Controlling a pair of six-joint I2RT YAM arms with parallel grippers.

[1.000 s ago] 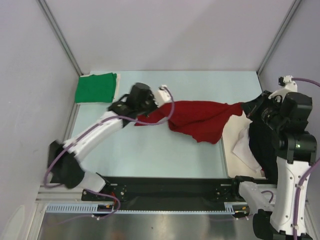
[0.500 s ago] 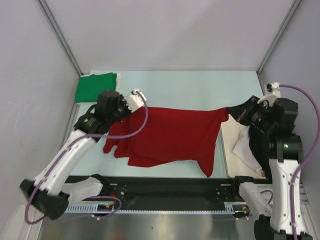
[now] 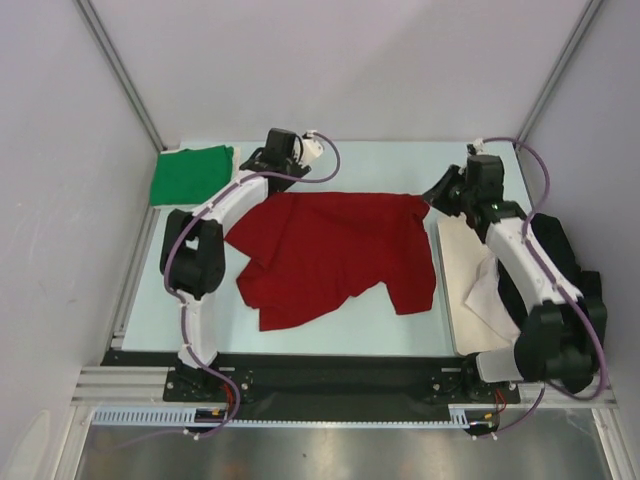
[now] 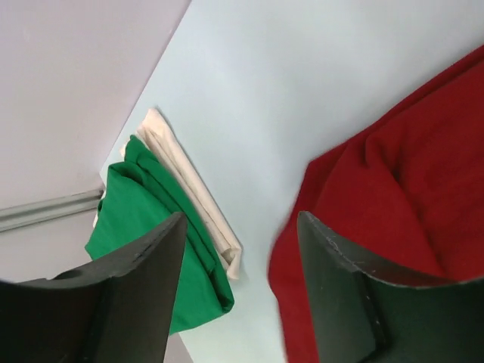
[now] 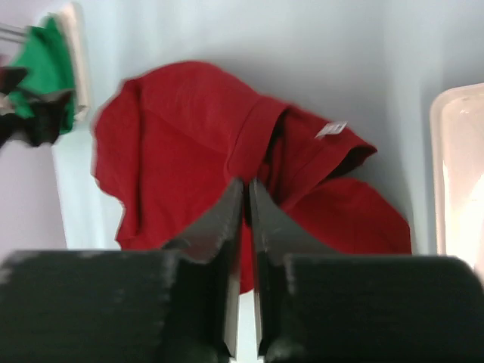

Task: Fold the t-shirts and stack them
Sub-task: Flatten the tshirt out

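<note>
At the far edge of the red t-shirt (image 3: 330, 250), left fingers (image 4: 144, 287) gape, right fingers (image 5: 219, 257) pressed together.

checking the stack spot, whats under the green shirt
A flat cream layer lies under the green shirt, with its edge sticking out on the side toward the red shirt. The green cloth covers how far it runs beneath, and anything else under there.

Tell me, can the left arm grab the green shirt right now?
Probably yes. The left fingers are open and empty, and the green shirt lies nearby with only bare table and the cream layer's edge between.
</note>
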